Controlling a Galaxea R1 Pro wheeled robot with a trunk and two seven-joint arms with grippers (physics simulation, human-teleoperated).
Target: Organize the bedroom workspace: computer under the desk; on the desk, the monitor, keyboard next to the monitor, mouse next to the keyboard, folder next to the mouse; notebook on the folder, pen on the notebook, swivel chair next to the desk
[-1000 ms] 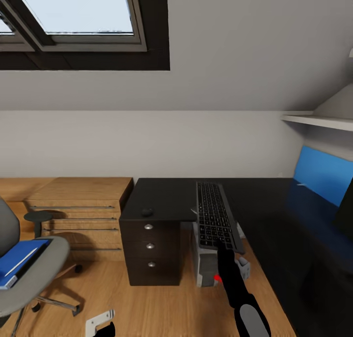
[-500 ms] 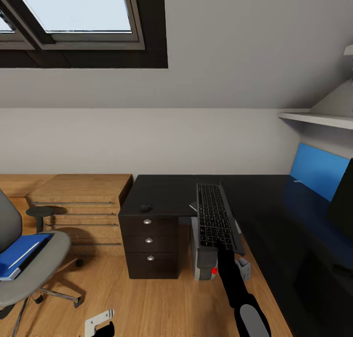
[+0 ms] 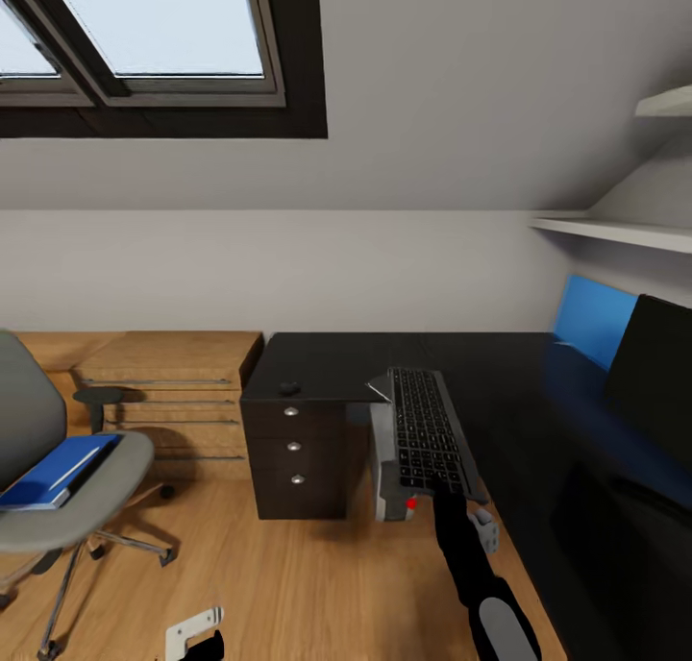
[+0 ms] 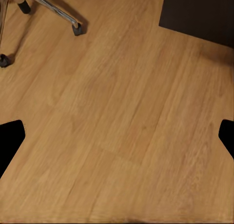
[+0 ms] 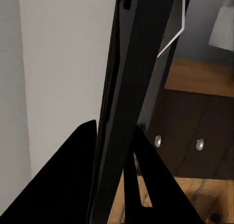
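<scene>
Keyboard (image 3: 426, 437) clamped at its near end in right hand (image 3: 444, 489), held above worktop (image 3: 519, 382) edge. View has drawn back: monitor (image 3: 654, 378) now visible, so placement spot in view. Left hand (image 4: 117, 136) released, over floor.

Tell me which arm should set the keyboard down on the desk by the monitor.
Right. Its gripper is shut on the keyboard, held out over the desk edge, with the monitor on that side. The left gripper hangs open, low over the floor, far from the desk.
</scene>
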